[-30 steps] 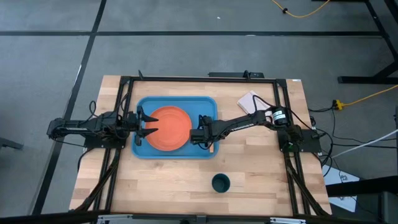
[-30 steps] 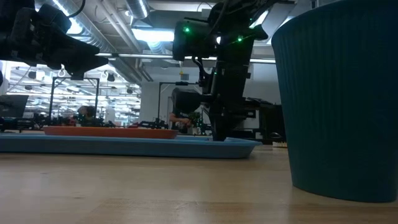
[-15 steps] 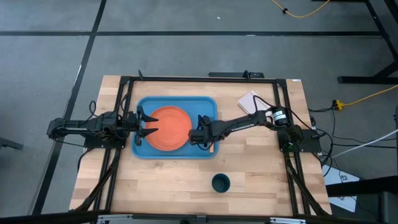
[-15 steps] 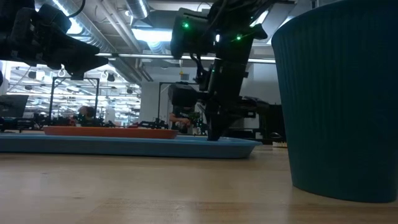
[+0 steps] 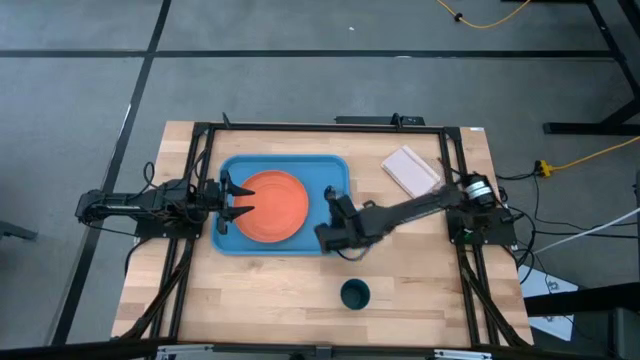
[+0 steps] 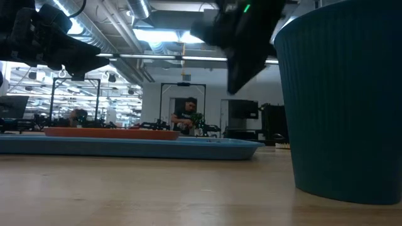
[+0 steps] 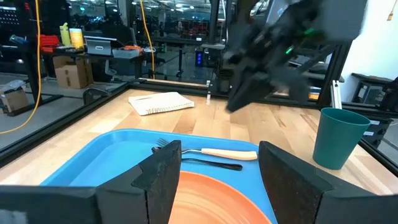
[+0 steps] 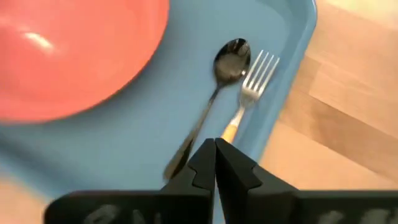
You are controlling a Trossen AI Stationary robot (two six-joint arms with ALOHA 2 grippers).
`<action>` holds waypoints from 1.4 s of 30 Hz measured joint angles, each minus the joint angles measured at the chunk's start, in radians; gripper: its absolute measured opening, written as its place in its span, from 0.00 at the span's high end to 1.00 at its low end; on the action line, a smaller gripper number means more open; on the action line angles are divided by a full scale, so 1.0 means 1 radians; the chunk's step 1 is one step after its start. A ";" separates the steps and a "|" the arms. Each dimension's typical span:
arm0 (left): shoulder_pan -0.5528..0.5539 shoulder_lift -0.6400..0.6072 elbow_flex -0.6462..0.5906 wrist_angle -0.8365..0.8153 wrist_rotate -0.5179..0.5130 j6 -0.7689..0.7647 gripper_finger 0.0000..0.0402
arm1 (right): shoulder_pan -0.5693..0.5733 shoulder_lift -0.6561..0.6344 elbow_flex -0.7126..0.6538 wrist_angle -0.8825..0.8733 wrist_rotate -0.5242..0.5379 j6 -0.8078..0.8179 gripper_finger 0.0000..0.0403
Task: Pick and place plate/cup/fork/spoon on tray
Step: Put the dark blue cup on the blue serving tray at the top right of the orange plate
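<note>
high view: my right gripper [image 5: 330,236] has risen over light-blue rectangular plastic tray [image 5: 232,168]; small dark teal cup [image 5: 355,294], alone on table; round orange plastic plate [image 5: 273,205] on tray.
left wrist: left gripper [image 7: 219,177] apart, idle over plate.
right wrist: fingers together, empty; tan-handled metal fork [image 8: 249,98] and dark spoon [image 8: 211,99] lie in tray. cup next.

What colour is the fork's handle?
Tan, below silver tines; the fork shows best in the right wrist view.

A white pad [image 5: 410,171] lies on the wooden table [image 5: 260,290].
</note>
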 joint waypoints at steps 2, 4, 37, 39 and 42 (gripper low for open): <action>0.000 0.000 0.000 0.000 0.000 0.000 0.48 | 0.046 -0.033 0.000 -0.030 0.005 0.017 0.94; 0.000 0.000 0.000 0.000 0.000 0.000 0.48 | 0.096 -0.055 0.000 -0.056 0.002 0.034 0.91; 0.000 0.000 0.000 0.000 0.000 0.000 0.48 | 0.395 -0.068 0.013 -0.036 -0.178 -0.196 0.65; 0.000 0.000 0.000 0.000 0.000 0.000 0.48 | 0.377 -0.068 0.013 -0.025 -0.196 -0.229 0.65; 0.000 0.000 0.000 0.000 0.000 0.000 0.48 | 0.358 -0.068 0.013 -0.027 -0.205 -0.256 0.65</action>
